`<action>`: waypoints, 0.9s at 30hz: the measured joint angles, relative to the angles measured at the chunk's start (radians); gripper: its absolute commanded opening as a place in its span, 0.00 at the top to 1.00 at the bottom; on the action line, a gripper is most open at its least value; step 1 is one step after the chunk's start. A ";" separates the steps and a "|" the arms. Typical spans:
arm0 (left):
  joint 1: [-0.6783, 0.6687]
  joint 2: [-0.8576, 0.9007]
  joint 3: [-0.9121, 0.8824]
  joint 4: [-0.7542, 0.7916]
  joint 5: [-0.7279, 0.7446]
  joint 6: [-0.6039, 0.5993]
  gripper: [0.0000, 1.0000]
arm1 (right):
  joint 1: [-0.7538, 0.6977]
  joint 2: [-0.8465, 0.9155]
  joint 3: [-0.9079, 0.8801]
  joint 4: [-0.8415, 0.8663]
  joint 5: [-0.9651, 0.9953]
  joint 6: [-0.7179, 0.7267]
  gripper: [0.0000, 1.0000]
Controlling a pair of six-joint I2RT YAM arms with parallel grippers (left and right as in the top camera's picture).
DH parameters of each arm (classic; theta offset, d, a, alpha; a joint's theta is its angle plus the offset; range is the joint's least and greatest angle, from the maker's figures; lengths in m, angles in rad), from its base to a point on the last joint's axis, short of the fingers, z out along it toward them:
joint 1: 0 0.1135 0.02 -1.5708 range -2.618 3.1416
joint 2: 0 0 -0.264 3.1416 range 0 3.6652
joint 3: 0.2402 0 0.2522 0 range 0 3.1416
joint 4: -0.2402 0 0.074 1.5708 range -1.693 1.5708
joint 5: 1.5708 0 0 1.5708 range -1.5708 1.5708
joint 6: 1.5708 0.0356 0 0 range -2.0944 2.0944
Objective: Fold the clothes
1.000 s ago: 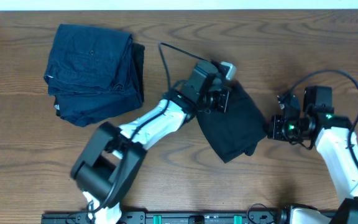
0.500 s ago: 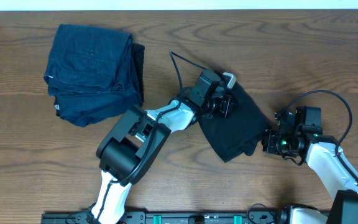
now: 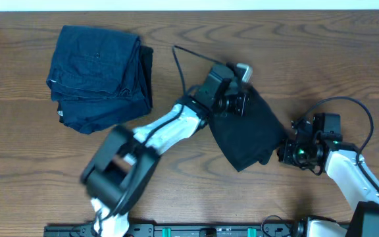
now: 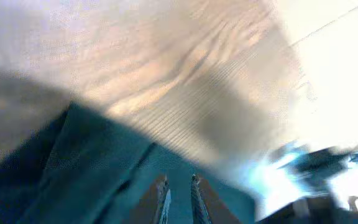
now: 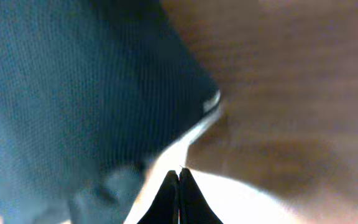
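Observation:
The clothes, a black T-shirt (image 3: 249, 135), lie folded into a slanted rectangle at the middle of the table. My left gripper (image 3: 239, 104) is at the shirt's upper left edge. In the left wrist view its fingers (image 4: 179, 180) stand almost together, with dark fabric (image 4: 73, 168) in the narrow gap and under them. My right gripper (image 3: 283, 150) sits at the shirt's lower right edge. In the right wrist view its tips (image 5: 179, 171) are pressed together with nothing between them, just off the fabric (image 5: 73, 81), near a small white tag (image 5: 211, 102).
A folded dark blue denim stack (image 3: 101, 76) lies at the back left. A black cable (image 3: 179, 62) loops off the left arm over the wooden table (image 3: 321, 59). The right arm's cable arcs above its wrist (image 3: 354, 105).
The right gripper moved down to the shirt's right edge, then stayed. The left arm's elbow swung back and forth while its gripper stayed at the shirt's upper edge.

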 measured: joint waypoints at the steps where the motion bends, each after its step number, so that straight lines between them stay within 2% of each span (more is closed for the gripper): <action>1: -0.002 -0.037 0.000 -0.013 -0.001 -0.011 0.85 | -0.008 -0.009 0.009 -0.021 0.000 -0.003 0.99; 4: -0.013 -0.086 0.000 -0.036 0.022 -0.033 0.85 | -0.035 -0.082 0.035 -0.045 0.041 0.005 0.99; 9: -0.072 -0.055 0.000 -0.072 0.075 -0.046 0.85 | -0.068 -0.194 0.054 -0.075 0.163 0.046 0.94; 14: -0.157 0.000 0.000 -0.086 0.102 -0.055 0.85 | -0.071 -0.197 0.053 -0.082 0.230 0.058 0.93; 17: -0.192 0.029 0.000 -0.105 0.109 -0.056 0.85 | -0.071 -0.197 0.052 -0.074 0.248 0.065 0.89; 24: -0.200 0.159 0.000 -0.143 0.123 -0.056 0.85 | -0.071 -0.197 0.052 -0.071 0.261 0.070 0.85; 27: -0.197 0.206 0.003 -0.126 0.152 -0.056 0.86 | -0.071 -0.197 0.052 -0.072 0.264 0.076 0.77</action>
